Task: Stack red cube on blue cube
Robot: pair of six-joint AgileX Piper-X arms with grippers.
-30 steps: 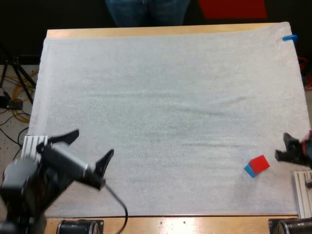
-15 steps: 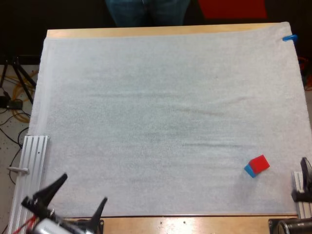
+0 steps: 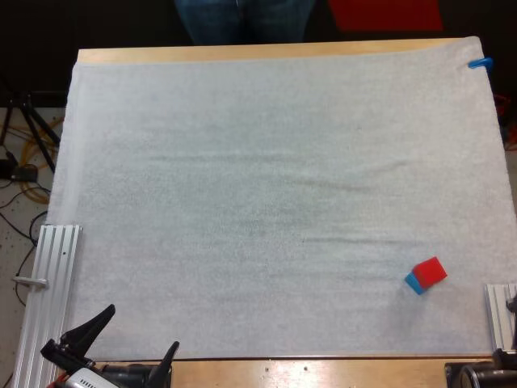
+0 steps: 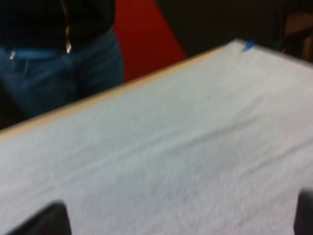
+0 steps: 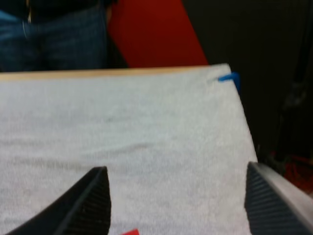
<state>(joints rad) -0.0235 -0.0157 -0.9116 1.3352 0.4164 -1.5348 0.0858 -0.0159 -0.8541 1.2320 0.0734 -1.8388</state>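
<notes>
Fingers (image 3: pixel 90 325) of the left gripper (image 3: pixel 129 343) stand wide apart, two black prongs holding nothing, over the near left corner of the mat (image 3: pixel 266 162). The left wrist view has the same two tips spread over bare mat. The right gripper (image 5: pixel 178 205) also has its two fingers (image 5: pixel 90 200) spread wide, above the mat's right side.

Two cubes are on the mat, close to its near right corner. One red cube (image 3: pixel 430 270) sits on top of one blue cube (image 3: pixel 413 282), turned a little so that some blue sticks out towards the mat's near left. A corner of the red cube shows between the right fingers, untouched by either. Both cubes are well apart from the left gripper.

Two metal rails (image 3: pixel 52 275) lie by the mat's near corners, one at each side. One wooden table (image 3: pixel 242 52) carries the mat, and one person (image 3: pixel 242 16) in jeans stands beyond the mat's far edge.
</notes>
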